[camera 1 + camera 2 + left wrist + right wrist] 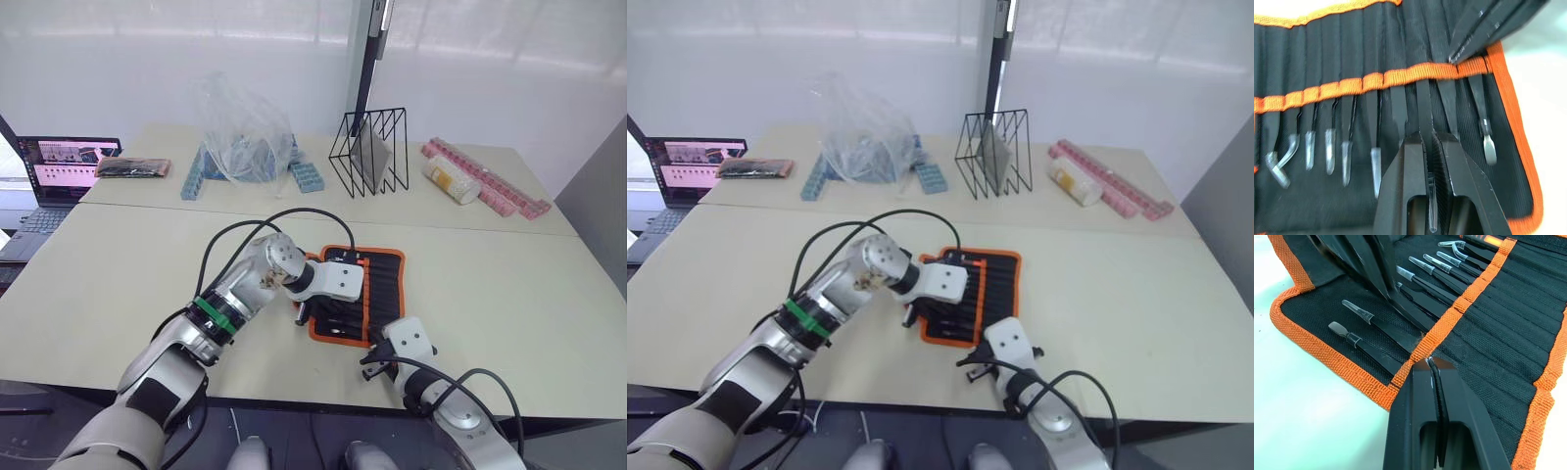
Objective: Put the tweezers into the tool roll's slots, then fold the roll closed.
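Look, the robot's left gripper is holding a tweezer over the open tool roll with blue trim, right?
Nearly. The trim is orange, not blue, as the left wrist view shows. The left gripper does hold a tweezer over the open tool roll.

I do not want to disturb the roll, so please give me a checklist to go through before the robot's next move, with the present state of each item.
1. Tool roll lies open on the table: ok.
2. Right gripper shut on the orange strip: ok.
3. Left gripper shut on a tweezer: ok.
4. That tweezer pushed fully home: cannot tell; its body runs under the strip.
5. Other tweezers seated under the strip: ok.
6. Roll free to fold: not ok; both grippers are on it.
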Available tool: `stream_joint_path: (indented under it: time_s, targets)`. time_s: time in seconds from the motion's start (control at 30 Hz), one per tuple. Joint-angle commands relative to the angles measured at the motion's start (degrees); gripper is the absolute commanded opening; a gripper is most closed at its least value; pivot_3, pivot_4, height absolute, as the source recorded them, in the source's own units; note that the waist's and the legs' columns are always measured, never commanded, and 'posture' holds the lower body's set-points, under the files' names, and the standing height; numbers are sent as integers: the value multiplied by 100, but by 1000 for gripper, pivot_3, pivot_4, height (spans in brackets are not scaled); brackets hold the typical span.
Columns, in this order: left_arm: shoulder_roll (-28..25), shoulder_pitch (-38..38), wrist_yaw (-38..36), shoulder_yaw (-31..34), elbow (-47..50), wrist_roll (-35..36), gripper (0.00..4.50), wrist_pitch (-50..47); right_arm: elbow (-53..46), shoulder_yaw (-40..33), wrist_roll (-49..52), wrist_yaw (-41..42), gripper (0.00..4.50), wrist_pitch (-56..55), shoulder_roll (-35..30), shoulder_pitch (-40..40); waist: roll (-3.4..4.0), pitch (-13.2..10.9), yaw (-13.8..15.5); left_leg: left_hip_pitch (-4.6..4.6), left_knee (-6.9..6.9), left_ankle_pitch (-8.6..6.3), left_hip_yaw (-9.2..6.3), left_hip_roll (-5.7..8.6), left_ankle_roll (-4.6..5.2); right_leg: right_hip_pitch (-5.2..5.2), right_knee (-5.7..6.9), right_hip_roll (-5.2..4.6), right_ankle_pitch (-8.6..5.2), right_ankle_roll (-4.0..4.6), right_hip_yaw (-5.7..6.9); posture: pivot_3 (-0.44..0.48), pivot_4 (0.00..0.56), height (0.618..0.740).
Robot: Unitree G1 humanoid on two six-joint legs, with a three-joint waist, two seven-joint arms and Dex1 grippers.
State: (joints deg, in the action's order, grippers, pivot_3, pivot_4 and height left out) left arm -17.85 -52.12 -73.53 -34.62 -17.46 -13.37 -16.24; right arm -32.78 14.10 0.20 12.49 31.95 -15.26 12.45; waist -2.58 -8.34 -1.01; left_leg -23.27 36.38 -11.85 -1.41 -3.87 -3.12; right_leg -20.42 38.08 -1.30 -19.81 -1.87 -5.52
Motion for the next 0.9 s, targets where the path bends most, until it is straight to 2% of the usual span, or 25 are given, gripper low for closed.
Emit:
stream_joint_path:
  time_s: [0.03, 0.17, 0.33, 0.4, 0.6, 0.77, 0.9]
  targets:
    - [535, -19, 324, -113, -228, 22, 46, 195, 512, 133, -59, 20, 0, 481, -45, 212, 0, 1, 8, 2, 2, 0, 0, 1, 1, 3, 0, -1, 0, 0, 0, 0, 150, 708]
    - [741, -35, 594, -46, -592, -67, 46, 391, 502, 150, -60, 18, 0, 474, -50, 221, 5, 5, 33, 2, 6, -1, 0, 3, 2, 9, -1, -1, 1, -2, 0, 0, 150, 708]
    - [621, 27, 511, 44, -534, -46, 46, 466, 504, 159, -70, 16, 0, 464, -49, 251, 5, 5, 47, -1, 25, -1, -4, 11, 2, 17, -1, -6, -2, -25, -1, 0, 150, 708]
    - [522, 52, 495, 116, -401, -27, 804, 463, 525, 161, -76, 21, 0, 442, -50, 260, 6, 5, 35, -1, 25, -1, -4, 10, 2, 17, -1, -5, -1, -24, -1, 0, 150, 708]
    - [53, 63, 216, 487, 376, 260, 2682, 105, 609, 125, -72, 66, 0, 431, -66, 151, 11, 4, -9, -5, 25, -6, -5, 6, 10, 13, 0, -1, 10, -5, -1, 0, 150, 708]
    - [-544, 275, -44, 1048, 1563, 821, 4350, -793, 658, 65, -62, 145, 0, 442, -119, 51, 18, 1, -69, -5, 25, -6, -5, 1, 10, 11, 2, 2, 10, -4, -1, 0, 150, 708]
    - [-1201, 725, -45, 1641, 2244, 1270, 4432, -1321, 672, 29, -50, 215, 0, 471, -163, -34, 21, 0, -126, 0, 24, -6, -7, -1, 10, 13, 3, 2, 10, -4, -1, 0, 150, 708]
